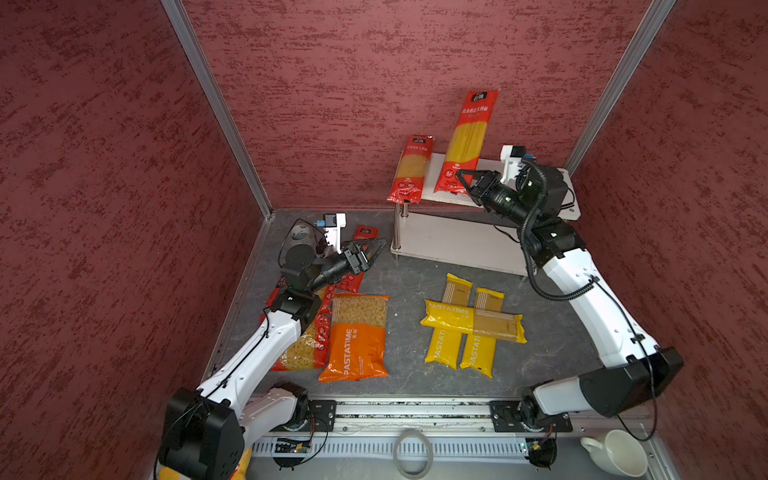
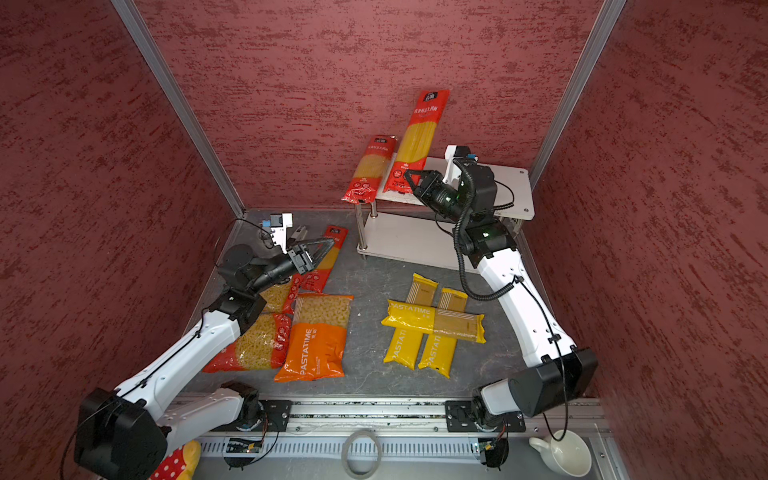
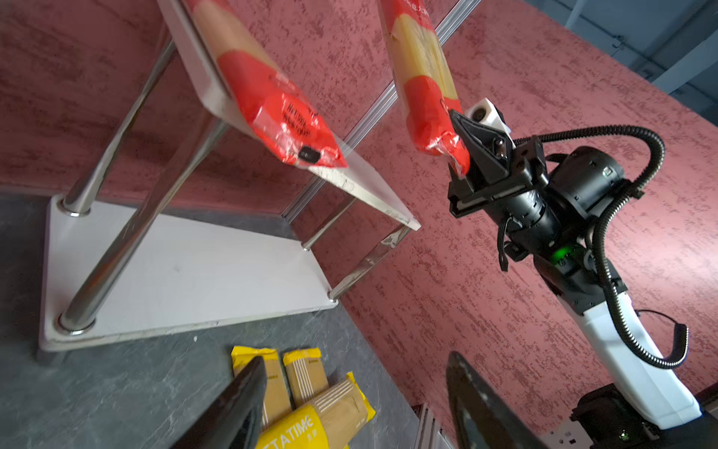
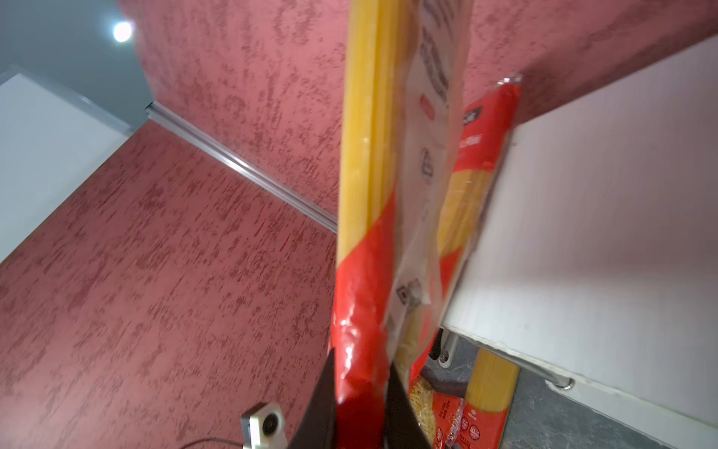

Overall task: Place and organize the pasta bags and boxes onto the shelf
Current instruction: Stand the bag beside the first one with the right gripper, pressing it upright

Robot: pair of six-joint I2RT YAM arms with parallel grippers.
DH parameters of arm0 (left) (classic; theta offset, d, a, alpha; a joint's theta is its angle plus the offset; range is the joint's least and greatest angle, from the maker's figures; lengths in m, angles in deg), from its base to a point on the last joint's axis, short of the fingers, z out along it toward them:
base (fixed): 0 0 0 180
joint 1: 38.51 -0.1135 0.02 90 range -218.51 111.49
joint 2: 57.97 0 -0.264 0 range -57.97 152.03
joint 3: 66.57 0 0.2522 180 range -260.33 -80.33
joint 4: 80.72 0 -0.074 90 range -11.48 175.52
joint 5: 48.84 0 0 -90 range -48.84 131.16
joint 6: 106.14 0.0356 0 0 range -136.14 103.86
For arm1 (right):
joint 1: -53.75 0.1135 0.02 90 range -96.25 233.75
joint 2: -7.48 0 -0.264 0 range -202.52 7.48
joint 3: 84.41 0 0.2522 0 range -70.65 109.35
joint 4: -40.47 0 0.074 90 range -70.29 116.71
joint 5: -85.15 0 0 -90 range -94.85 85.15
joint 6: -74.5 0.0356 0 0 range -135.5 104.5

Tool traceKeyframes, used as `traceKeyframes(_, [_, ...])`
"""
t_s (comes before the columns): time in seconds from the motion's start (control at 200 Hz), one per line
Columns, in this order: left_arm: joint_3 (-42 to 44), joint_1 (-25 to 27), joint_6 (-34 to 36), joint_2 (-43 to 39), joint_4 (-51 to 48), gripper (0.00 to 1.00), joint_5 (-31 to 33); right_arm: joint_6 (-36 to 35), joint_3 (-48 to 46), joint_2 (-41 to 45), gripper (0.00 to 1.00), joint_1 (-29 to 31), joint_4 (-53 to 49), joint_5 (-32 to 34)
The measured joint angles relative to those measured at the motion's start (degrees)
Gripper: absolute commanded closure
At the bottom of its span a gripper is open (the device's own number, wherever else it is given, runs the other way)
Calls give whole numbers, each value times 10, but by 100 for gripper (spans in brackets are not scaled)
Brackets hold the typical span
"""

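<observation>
Clamped in the right gripper (image 1: 465, 183): the bottom end of a long red spaghetti pack (image 1: 468, 137), raised almost upright at the top board of the shelf (image 1: 571, 214). Held so low on so long a pack, likely to swing, or to slide out through the slick wrapper and drop behind the shelf or onto the table. Hard to tell whether its top touches the back wall.

Just beside it, a second red pack (image 1: 411, 170) on the top board, one end overhanging the front edge. Easily knocked off while laying the first one down.

At the left gripper (image 2: 328, 243): jaws apart, nothing between them, above a third red pack (image 2: 328, 268) on the table. Also waiting there: three yellow packs (image 1: 473, 324), an orange pack (image 1: 357, 345) and two wide red packs (image 1: 303, 349).
</observation>
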Motion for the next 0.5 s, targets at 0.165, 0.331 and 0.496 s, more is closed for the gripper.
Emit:
traceKeyframes(0.165, [17,27,17,-21,-23,28,26,38,7,-57,100,-3,-43,-16])
traceKeyframes(0.331, [23,48,27,-22,-24,28,46,57,30,-86,100,-3,-56,-35])
traceKeyframes(0.496, [26,63,36,-22,-29,27,59,67,56,-102,100,-6,-77,-55])
